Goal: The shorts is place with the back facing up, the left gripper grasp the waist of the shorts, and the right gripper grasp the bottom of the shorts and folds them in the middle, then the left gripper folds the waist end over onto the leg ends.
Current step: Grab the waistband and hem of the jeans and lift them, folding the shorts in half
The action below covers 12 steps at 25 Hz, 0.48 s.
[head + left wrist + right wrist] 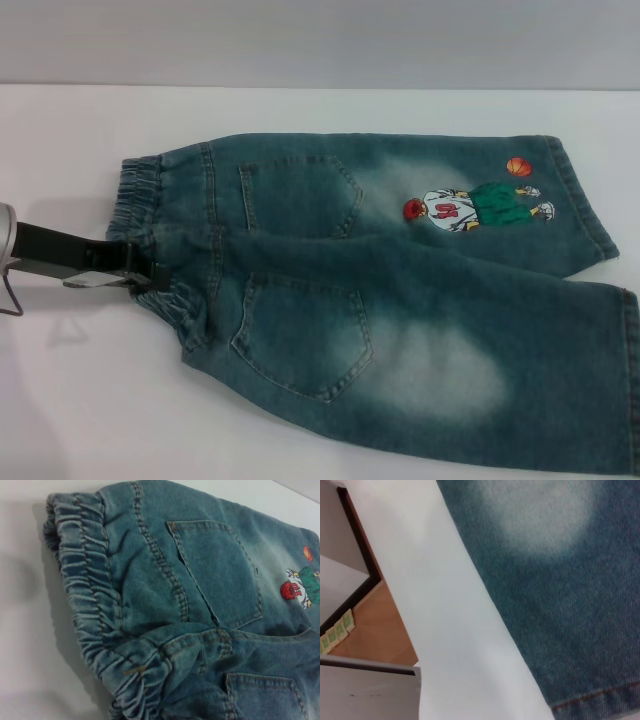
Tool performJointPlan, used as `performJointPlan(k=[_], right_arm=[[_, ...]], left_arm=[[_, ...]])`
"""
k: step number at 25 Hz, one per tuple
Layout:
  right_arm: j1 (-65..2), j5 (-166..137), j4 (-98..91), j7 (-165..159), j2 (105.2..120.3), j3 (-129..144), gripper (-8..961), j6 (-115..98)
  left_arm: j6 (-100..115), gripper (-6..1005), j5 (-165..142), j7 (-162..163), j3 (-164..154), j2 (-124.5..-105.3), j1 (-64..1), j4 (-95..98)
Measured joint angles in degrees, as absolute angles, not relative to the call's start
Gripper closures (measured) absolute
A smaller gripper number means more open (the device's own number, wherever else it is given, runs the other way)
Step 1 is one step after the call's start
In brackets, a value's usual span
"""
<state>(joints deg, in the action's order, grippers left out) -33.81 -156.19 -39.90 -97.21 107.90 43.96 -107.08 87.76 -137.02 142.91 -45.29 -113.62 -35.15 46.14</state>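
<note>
The shorts [400, 300] lie flat on the white counter [80, 400], back pockets up, waist of the shorts [150, 240] to the left, leg ends [620, 330] to the right. The left pincer [140, 268] sits at the gathered waistband; whether it is apart or clamped cannot be told. The right pincer is not visible; its wrist view shows the near leg and hem [600, 700]. Denim is limp, moderately heavy and non-slip. Judgement: take hold of the thick elastic band and the stitched hems, which resist slipping.
</note>
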Motion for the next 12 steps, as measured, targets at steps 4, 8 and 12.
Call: performJointPlan(k=[4,8,12], right_arm=[[-34.01,-156.18,-39.9,-97.21,107.92,43.94,452,-106.82],[-34.27,-156.25,-39.87,-97.21,108.16,43.98,457,-106.46],[-34.62,-156.88,-39.84,-97.21,108.61,44.02,461,-106.33]], left_arm=[[87.73,958,-137.02,142.91,-45.29,-113.64,-35.14,46.14],[87.71,958,-137.02,142.91,-45.27,-113.68,-35.15,46.14],[87.71,958,-137.02,142.91,-45.27,-113.7,-35.16,46.14]])
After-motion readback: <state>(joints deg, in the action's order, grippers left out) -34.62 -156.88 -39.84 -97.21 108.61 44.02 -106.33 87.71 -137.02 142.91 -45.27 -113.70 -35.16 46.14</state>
